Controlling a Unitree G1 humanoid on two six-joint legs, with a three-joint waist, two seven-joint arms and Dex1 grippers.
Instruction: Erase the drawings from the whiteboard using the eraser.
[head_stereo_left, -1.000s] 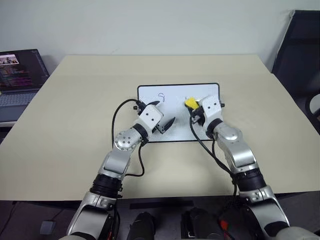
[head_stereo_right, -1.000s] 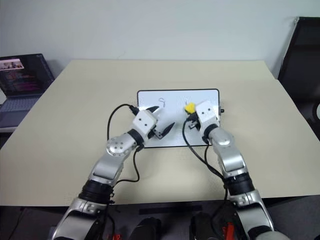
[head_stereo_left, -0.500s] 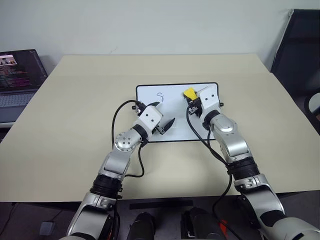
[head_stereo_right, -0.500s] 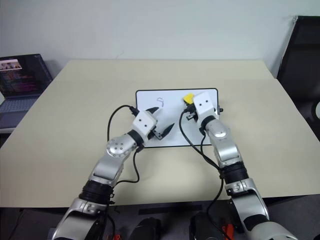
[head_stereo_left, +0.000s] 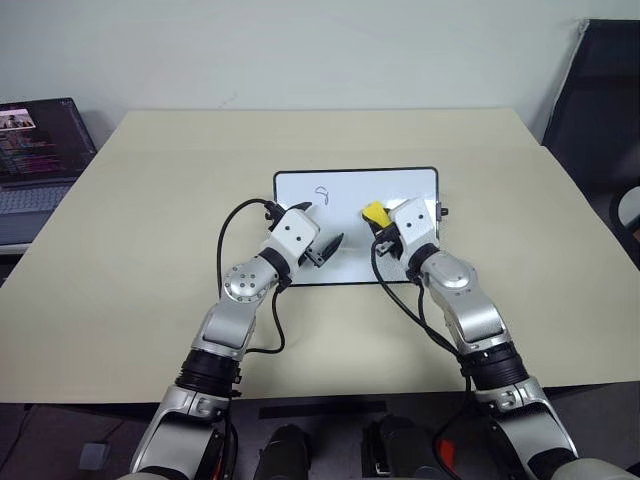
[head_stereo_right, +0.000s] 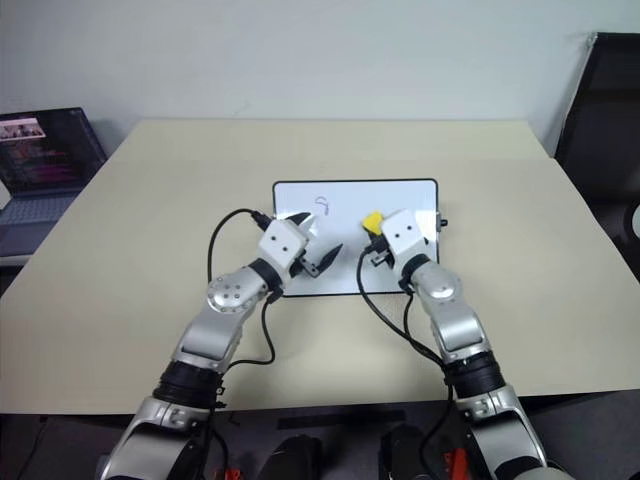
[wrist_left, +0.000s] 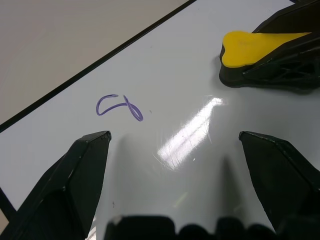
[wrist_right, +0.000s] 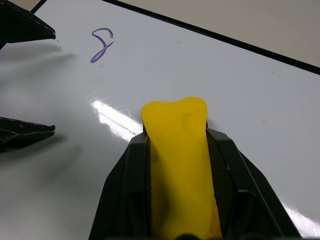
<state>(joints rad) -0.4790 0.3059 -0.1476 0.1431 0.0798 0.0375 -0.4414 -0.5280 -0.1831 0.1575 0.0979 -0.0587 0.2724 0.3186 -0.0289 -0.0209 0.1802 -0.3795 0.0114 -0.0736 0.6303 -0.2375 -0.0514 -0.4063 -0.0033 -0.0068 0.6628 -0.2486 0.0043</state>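
Eraser (head_stereo_left: 376, 212): your right gripper (head_stereo_left: 383, 222) is clamping it, yellow side up, over the right-middle of the board; half a second ago it was nearer the far edge, so you are pulling it back toward you.
Left gripper (head_stereo_left: 322, 240): fingers are standing apart and empty above the board's left half, shifted slightly left.
Whiteboard (head_stereo_left: 350, 182): lying flat mid-worktop (head_stereo_left: 150, 200).
Remaining drawing (head_stereo_left: 321, 192): one purple loop is showing near the far left; the right half is looking wiped, so you are likely heading left next.
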